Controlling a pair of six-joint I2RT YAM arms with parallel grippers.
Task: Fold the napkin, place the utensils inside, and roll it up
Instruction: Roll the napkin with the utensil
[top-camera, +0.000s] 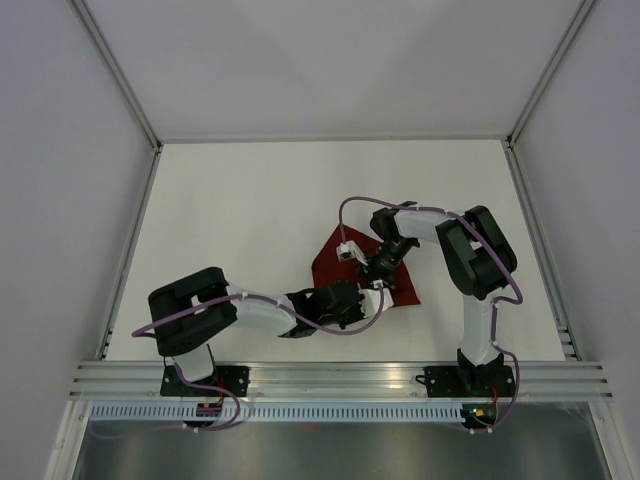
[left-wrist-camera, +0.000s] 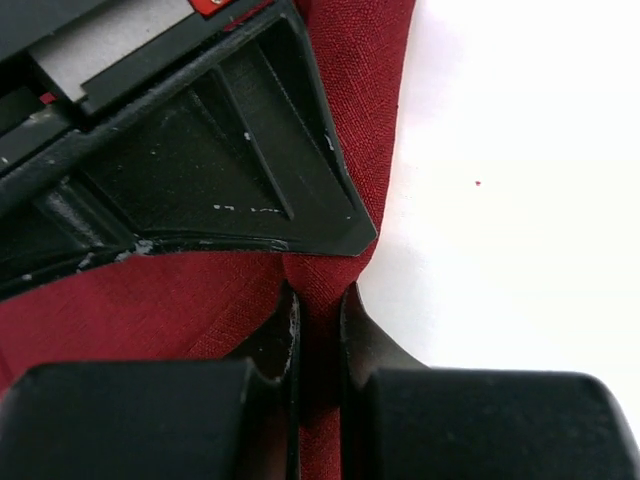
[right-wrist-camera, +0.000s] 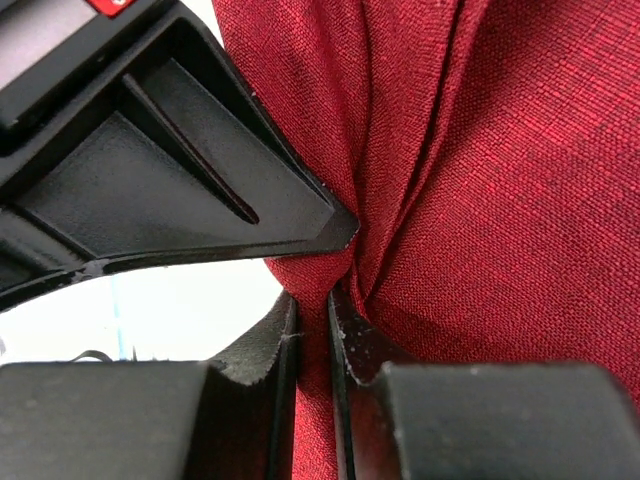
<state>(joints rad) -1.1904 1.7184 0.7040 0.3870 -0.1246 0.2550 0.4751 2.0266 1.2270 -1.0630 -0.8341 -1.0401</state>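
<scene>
The dark red napkin lies bunched on the white table right of centre, partly under both grippers. My left gripper is shut on a fold at its near edge. In the left wrist view the cloth runs pinched between the fingers of that gripper. My right gripper is slightly open around a gathered fold near the napkin's middle. In the right wrist view the cloth creases toward the gap in that gripper. No utensils are in view.
The white table is bounded by grey walls at the left, back and right. An aluminium rail with both arm bases runs along the near edge. The two grippers are close together over the napkin.
</scene>
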